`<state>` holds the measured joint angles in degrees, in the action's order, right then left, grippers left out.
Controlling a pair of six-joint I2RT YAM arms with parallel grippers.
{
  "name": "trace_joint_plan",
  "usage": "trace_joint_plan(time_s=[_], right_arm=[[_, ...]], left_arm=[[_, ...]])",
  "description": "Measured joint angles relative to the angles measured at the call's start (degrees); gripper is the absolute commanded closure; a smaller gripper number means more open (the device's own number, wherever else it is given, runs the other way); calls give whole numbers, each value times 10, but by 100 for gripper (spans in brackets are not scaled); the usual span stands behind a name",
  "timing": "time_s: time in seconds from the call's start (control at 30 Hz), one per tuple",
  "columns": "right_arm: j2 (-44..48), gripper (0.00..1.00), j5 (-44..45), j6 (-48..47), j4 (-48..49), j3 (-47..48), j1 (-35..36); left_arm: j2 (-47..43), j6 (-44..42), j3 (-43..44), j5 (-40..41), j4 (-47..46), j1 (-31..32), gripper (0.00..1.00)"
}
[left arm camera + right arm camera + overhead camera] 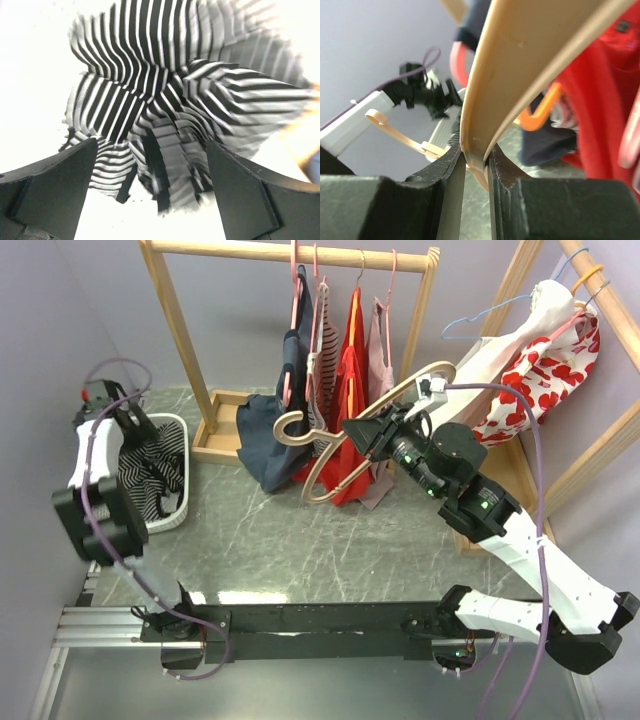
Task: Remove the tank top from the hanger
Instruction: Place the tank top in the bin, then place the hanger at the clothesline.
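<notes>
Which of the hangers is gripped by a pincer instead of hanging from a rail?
The beige hanger, clamped in the right pincer. All the other hangers hang by their hooks from the wooden rails.

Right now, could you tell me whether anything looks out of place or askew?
Only the bare beige hanger, held tilted in mid-air by the right gripper; the striped tank top lies crumpled in the basket.

We're seeing soft, even light overhead, but the left wrist view blows out white around the blurry black-and-white striped tank top.
</notes>
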<state>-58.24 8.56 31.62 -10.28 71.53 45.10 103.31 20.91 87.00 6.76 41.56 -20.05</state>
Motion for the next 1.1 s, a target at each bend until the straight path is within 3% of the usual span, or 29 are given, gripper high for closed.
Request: trace_joint_plan(time_s=[0.2, 0.4, 0.5, 0.67, 0.77, 1.1], right_arm=[[13, 100, -78, -1, 2, 12, 0], [12, 100, -84, 26, 42, 3, -2], [-3, 100, -80, 39, 59, 14, -8], [-38, 100, -88, 73, 73, 51, -28], [-40, 100, -97, 99, 77, 51, -42], [-43, 100, -116, 151, 78, 51, -59]], left_arm=[[-206, -2, -9, -27, -46, -2, 4], [-373, -5, -68, -269, -155, 7, 3], [-410, -7, -134, -353, -182, 49, 2], [-437, -27, -250, -412, -186, 164, 2], [-472, -26, -304, -449, -199, 191, 4], [-557, -18, -334, -556, -270, 245, 3]])
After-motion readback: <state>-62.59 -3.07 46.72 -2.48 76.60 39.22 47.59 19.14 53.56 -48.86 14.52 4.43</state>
